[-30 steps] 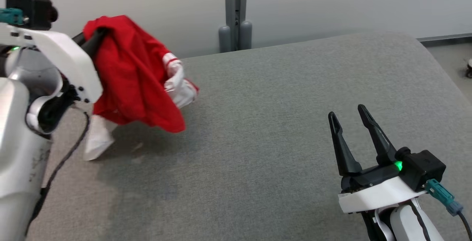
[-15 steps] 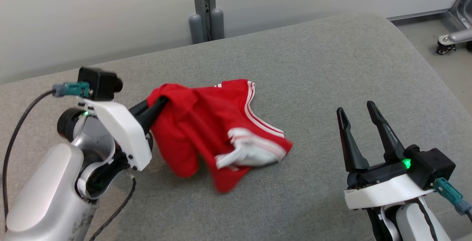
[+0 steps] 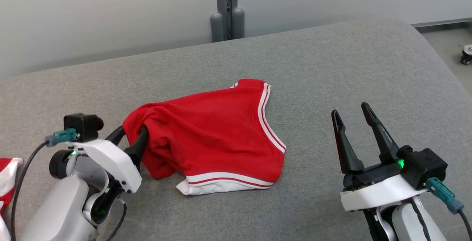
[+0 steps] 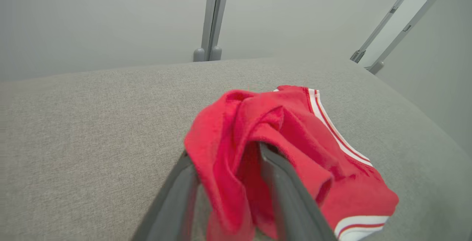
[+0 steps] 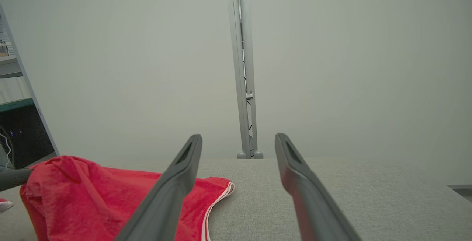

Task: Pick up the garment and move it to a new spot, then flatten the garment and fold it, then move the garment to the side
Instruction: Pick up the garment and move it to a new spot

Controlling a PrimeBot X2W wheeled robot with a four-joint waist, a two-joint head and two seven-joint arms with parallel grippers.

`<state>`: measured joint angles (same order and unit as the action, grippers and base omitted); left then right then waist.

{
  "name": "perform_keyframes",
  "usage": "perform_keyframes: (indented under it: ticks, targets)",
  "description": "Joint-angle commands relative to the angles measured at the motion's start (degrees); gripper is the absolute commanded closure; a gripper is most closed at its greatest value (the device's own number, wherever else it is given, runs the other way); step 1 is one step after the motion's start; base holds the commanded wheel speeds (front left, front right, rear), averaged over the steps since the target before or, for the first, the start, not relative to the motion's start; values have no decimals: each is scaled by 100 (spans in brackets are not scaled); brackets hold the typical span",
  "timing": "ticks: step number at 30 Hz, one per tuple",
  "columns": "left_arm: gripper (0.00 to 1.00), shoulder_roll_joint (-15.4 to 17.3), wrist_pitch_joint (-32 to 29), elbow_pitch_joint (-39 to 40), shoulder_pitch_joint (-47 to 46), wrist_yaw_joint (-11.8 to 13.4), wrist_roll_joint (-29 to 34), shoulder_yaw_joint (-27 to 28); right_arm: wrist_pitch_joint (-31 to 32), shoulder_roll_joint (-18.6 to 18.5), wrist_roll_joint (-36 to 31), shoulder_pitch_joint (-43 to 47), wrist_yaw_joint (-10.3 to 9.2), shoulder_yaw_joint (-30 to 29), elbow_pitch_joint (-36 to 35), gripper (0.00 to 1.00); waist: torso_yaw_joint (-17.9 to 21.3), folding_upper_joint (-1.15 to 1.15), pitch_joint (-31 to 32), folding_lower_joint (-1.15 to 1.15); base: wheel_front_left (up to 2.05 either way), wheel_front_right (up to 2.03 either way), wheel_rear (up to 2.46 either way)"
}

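Centrally: red cloth garment with white striped trim (image 3: 214,130) lies crumpled on grey fabric-covered surface (image 3: 332,67). Left gripper (image 3: 129,138): fingers parted, tips under garment's bunched left edge, fold draped between them. Right gripper (image 3: 348,109): fingers spread wide, empty, well apart from garment.

This looks like a robotics lab or test room, not a home. A bare grey metal post (image 3: 226,9) on two rounded feet joins plain pale partition panels (image 3: 110,16). In front of the post stands a broad desk (image 3: 332,67) covered in grey fabric. To the post's right, a caster wheel (image 3: 466,55) rests on smooth grey floor (image 3: 438,38), and slanted metal struts (image 4: 383,21) rise there. To its left is a rack of dark equipment (image 5: 18,138) with loose cables.
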<state>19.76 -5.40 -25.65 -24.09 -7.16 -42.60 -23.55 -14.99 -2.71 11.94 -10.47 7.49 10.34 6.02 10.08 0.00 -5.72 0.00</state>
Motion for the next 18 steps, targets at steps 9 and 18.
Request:
perform_keyframes:
  ticks: [9,18]
  targets:
    - [0,301,813,114,307,260,333,156,-30,-42,-101,114,1,9,60,0,-152,0,158,0,0,0,0]
    - [0,605,1549,1202,1005,963,345,787,-30,-69,-52,256,1,-84,-1,0,-281,0,274,0,0,0,0]
